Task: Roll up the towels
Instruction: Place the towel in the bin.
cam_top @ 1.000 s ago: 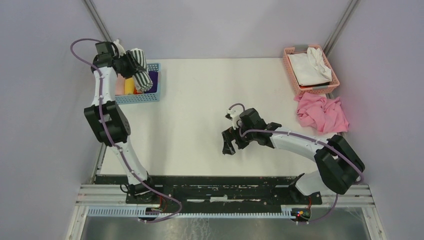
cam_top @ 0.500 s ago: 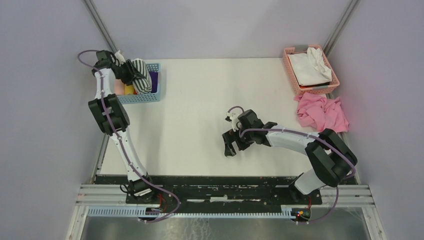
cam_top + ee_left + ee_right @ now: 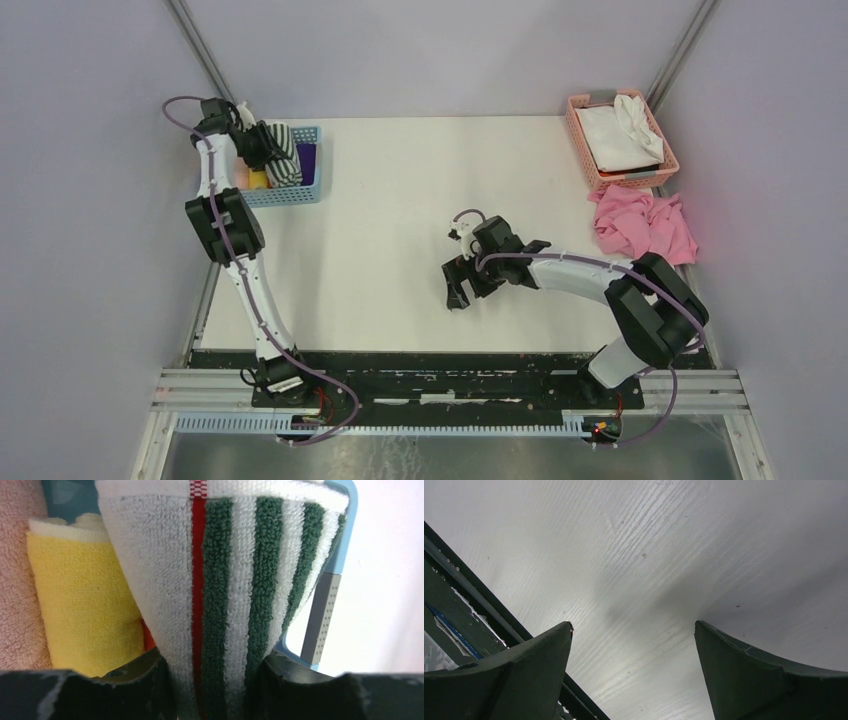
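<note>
Left wrist: claw (image 3: 210,677) grips one striped towel (image 3: 235,570).

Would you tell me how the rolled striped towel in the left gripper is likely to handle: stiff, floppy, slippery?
The striped towel is thick terry, so probably soft and grippy, not slippery. It bulges wider beyond the left gripper, suggesting it squashes easily. Being only rolled, it may loosen when released into the blue basket.
</note>
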Robot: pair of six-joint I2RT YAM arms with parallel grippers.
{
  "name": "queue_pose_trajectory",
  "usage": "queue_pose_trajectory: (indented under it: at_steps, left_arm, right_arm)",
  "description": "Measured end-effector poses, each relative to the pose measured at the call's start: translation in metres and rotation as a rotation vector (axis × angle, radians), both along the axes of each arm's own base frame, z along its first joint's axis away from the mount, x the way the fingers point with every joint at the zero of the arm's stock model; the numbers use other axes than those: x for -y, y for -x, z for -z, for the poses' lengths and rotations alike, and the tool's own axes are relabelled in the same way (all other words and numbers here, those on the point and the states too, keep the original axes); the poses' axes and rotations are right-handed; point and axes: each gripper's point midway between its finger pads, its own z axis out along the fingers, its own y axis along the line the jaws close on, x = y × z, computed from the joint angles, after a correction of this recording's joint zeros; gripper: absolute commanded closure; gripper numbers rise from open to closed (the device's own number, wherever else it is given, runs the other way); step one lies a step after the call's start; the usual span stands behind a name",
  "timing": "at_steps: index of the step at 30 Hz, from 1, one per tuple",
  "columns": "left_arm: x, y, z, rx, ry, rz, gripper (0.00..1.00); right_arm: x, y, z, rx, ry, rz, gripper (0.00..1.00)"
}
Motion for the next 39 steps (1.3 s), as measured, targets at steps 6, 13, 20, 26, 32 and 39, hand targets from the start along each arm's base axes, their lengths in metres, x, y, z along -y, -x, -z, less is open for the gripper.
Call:
queue_pose_trajectory:
  at_steps: [6, 13, 20, 26, 32, 39]
  left_arm:
    - [0.0, -0.007, 0.006, -0.011, -0.093, -0.015, 0.29]
    - [0.001, -0.012, 0.007, -0.007, -0.139, -0.02, 0.18]
    - [0.0, -0.013, 0.004, 0.003, -0.14, -0.022, 0.09]
    - [-0.007, -0.016, -0.003, 0.039, -0.113, -0.038, 0.0]
    - [-0.019, -0.015, -0.015, 0.072, -0.078, -0.059, 0.01]
    - [-0.022, -0.009, -0.039, 0.12, -0.082, -0.072, 0.01]
  right_arm:
    - [-0.003, -0.003, 0.0, -0.001, 0.0, 0.0, 0.0]
    - [-0.002, -0.002, 0.0, -0.007, 0.005, -0.006, 0.0]
    - [-0.002, -0.001, 0.0, -0.02, 0.008, -0.011, 0.0]
    - [-0.001, 0.0, -0.001, -0.026, 0.014, -0.011, 0.0]
    - [0.001, 0.0, 0.0, -0.031, 0.028, -0.006, 0.0]
    - [0.007, 0.0, -0.001, -0.029, 0.055, 0.008, 0.0]
